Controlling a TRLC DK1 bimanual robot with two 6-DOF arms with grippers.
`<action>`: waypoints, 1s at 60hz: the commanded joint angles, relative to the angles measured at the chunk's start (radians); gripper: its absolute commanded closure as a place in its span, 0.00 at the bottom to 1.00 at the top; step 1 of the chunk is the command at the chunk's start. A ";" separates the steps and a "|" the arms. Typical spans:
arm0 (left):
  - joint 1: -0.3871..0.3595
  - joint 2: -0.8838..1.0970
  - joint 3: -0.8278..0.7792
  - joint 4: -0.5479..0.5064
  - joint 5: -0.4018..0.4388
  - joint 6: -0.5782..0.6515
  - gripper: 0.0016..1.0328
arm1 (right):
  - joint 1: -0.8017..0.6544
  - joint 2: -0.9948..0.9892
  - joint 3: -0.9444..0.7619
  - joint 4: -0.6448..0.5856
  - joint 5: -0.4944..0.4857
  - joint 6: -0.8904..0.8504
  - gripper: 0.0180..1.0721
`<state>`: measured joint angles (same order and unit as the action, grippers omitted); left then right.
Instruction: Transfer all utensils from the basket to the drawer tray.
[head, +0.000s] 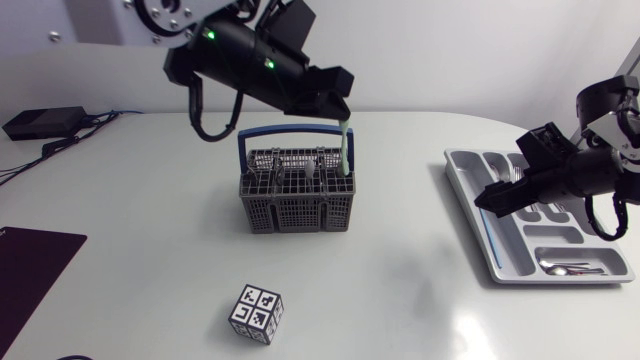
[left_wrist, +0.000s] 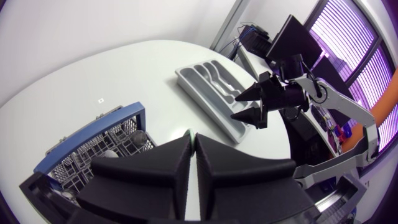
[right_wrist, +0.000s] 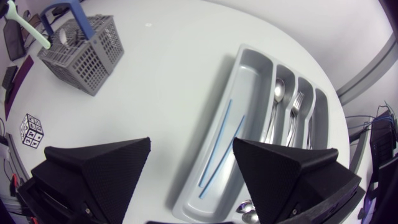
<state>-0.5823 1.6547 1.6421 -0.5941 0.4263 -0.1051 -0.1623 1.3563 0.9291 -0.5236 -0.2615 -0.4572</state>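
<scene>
Dangling from left gripper (left_wrist: 192, 148), green utensil (head: 345, 148) hangs vertical.

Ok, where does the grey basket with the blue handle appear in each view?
Head view: the basket at the middle of the table, below the left hand, which grips a green utensil.
Left wrist view: the basket directly under and beside the left hand.
Right wrist view: the basket far ahead of the open right hand, across the table.
Shared landmark: the grey drawer tray, seen in all three views.
</scene>
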 joint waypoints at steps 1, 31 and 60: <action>0.012 -0.065 -0.044 -0.006 0.029 -0.007 0.95 | 0.040 -0.063 -0.010 -0.033 -0.048 0.005 0.07; -0.030 -0.118 -0.228 0.027 0.282 0.120 0.95 | 0.406 -0.253 0.020 -0.095 -0.347 0.020 0.07; -0.076 -0.148 -0.277 0.022 0.394 0.157 0.95 | 0.532 -0.224 -0.047 -0.056 -0.499 -0.043 0.33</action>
<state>-0.6521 1.5291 1.3880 -0.5705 0.7944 0.0315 0.3511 1.1324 0.9180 -0.5949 -0.7544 -0.4767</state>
